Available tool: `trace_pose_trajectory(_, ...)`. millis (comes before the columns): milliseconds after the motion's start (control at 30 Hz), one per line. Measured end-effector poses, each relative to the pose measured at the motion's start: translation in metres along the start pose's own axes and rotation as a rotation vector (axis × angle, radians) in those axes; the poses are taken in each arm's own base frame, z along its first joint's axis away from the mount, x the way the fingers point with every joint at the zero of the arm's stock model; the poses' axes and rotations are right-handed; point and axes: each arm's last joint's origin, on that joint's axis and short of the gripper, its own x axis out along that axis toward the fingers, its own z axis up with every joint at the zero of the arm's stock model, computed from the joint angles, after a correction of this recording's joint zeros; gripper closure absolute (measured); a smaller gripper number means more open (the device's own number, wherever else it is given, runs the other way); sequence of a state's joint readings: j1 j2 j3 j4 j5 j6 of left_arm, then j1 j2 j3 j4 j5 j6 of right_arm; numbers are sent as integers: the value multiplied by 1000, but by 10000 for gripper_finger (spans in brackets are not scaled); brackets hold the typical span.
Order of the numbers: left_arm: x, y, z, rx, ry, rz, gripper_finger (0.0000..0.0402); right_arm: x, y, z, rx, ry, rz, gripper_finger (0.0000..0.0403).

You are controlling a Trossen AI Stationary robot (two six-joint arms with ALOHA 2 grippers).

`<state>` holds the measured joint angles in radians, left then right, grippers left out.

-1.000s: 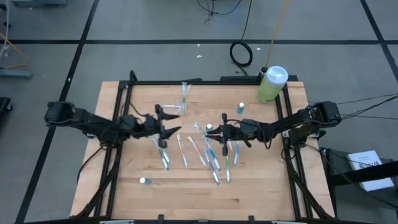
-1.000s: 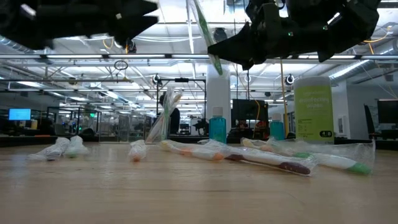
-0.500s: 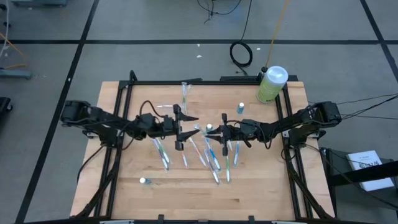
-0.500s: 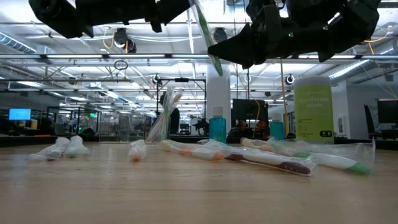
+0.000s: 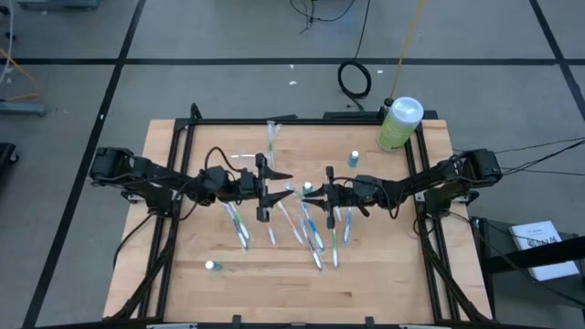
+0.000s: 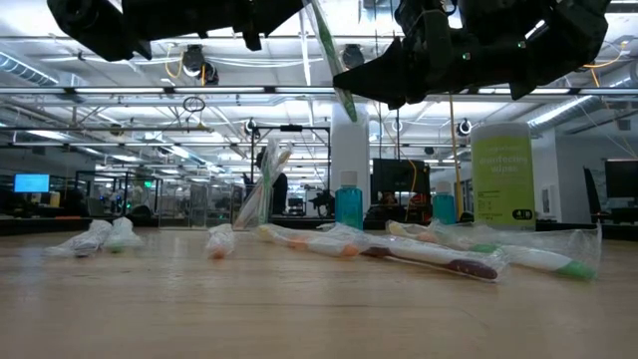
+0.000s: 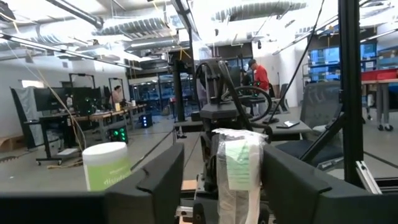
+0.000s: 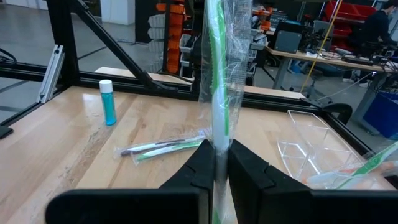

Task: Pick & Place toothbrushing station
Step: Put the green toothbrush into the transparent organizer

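Compared with a second ago, the left arm has swung inward across the table (image 5: 183, 274): its left gripper (image 5: 264, 185), which then hung above the toothbrushes on the left part of the table, now sits near the middle, close to the right gripper (image 5: 328, 191), and it has not shifted since half a second ago. The left gripper's fingers (image 7: 158, 177) stand apart with the upper end of the wrapped green toothbrush (image 8: 217, 93) held by the other arm between their tips. The right gripper is closed on that wrapped green toothbrush, holding it upright above the table, just as in the earlier pictures; the right arm has not moved. The toothbrushing station (image 5: 271, 139), a clear plastic holder, lies near the far edge of the table, in the same place as before, with a wrapped toothbrush lying in it. The loose wrapped toothbrushes (image 5: 311, 233) are scattered over the middle of the table, unchanged. The green bottle (image 5: 398, 123) stands at the far right corner, and the small blue bottle (image 5: 353, 158) near it.
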<state>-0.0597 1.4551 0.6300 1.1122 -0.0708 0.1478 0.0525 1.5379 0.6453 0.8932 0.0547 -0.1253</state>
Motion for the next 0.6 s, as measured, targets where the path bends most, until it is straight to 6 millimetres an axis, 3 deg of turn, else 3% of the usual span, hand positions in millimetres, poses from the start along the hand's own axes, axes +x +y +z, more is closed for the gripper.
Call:
trace_pose_trajectory(400,0,-1,0,24,-4,-35,373,0,0,0,8,4,-7,376)
trace_pose_trajectory(500,0,-1,0,24,-4,-33,391,0,-1,-1,8,11,-24,352)
trace_pose_trajectory(600,-2,0,6,24,-11,-17,386,0,-1,-2,8,27,-26,313)
